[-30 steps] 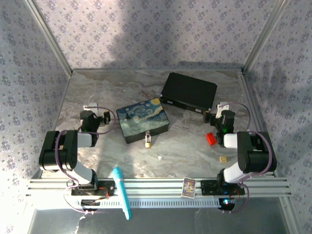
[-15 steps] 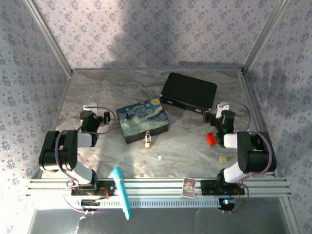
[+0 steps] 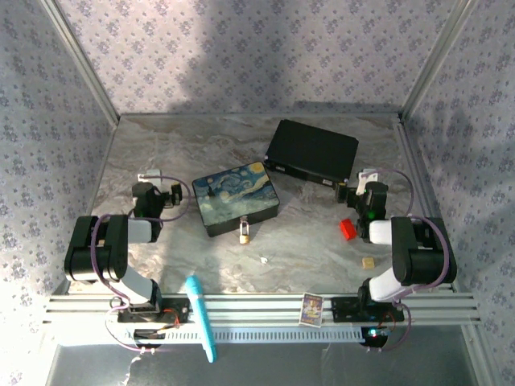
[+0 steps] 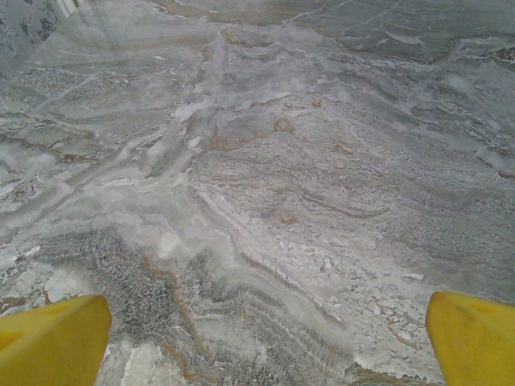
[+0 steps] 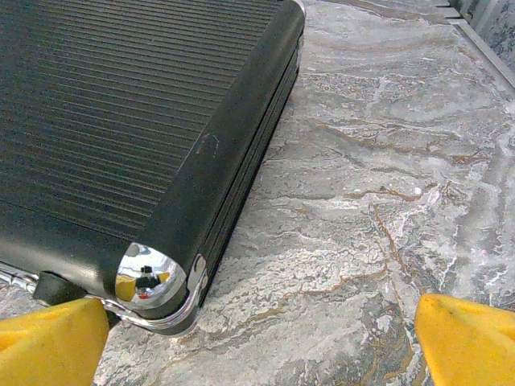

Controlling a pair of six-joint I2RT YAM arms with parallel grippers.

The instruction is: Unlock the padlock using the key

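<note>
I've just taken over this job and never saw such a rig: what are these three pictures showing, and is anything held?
The overhead picture looks down from behind two robot arms bolted at the near edge of the table: left arm, right arm. The other two come from a camera on each wrist; the yellow corners are that arm's own fingertips. On the marble top lie a painted box, the brass padlock by its near edge, the tiny key nearer still, a black case, a red block and a tan cube. The right wrist camera faces the case's corner, the left one the marble. Both arms' jaws are open, holding nothing.
</note>
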